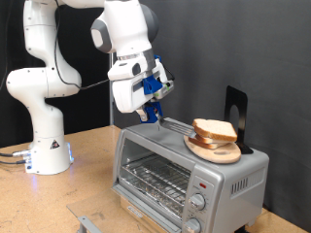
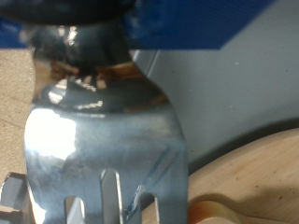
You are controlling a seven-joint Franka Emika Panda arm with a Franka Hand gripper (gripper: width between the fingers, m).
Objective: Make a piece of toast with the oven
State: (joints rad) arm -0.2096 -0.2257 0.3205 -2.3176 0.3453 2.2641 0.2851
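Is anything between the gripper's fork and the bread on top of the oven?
Nothing visible. The gripper holds a shiny metal fork over the silver toaster oven, beside the pale bread slices on the round wooden plate, with no open space between.

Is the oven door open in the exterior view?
Yes. The oven has its glass door open, its wire rack visible behind; the bread sits on the wooden plate atop it.

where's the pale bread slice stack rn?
In the exterior view's right half, the bread slices sit on a round wooden plate atop the silver toaster oven.
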